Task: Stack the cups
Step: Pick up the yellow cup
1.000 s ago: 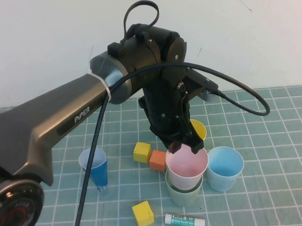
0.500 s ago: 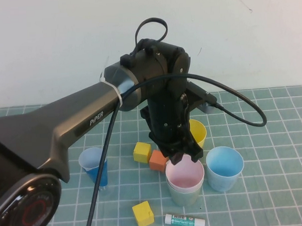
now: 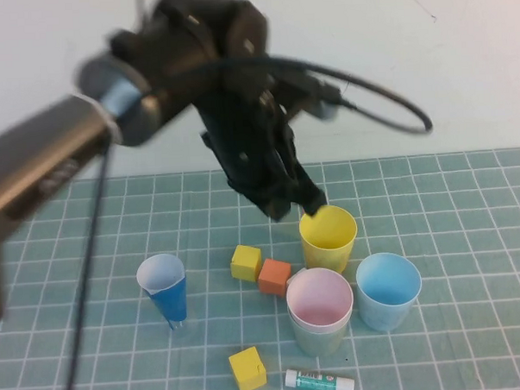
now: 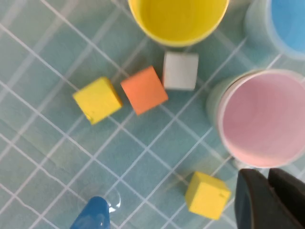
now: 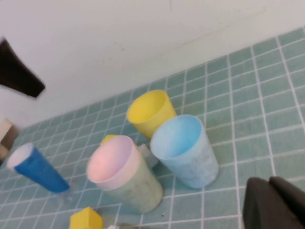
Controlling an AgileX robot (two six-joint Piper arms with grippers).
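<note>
The pink cup [image 3: 319,298] sits nested inside the pale green cup [image 3: 319,338] at the front middle of the mat. The light blue cup [image 3: 388,289] stands just right of them, and the yellow cup [image 3: 328,235] just behind. My left gripper [image 3: 293,207] is shut and empty, raised above the mat just left of the yellow cup's rim. In the left wrist view its fingertips [image 4: 255,183] hang beside the pink cup [image 4: 262,117]. My right gripper [image 5: 268,183] is shut, raised above the mat to the right of the light blue cup [image 5: 183,148].
A narrow dark-blue cone cup [image 3: 165,290] stands at the left. A yellow cube [image 3: 245,262] and an orange cube [image 3: 274,276] lie left of the stack, with a white cube [image 4: 180,70] beside them. Another yellow cube [image 3: 248,369] and a glue stick [image 3: 318,382] lie in front.
My left gripper let go of the pink cup, which settled into the green cup. The arm rose and moved back and to the left, away from the stack.
</note>
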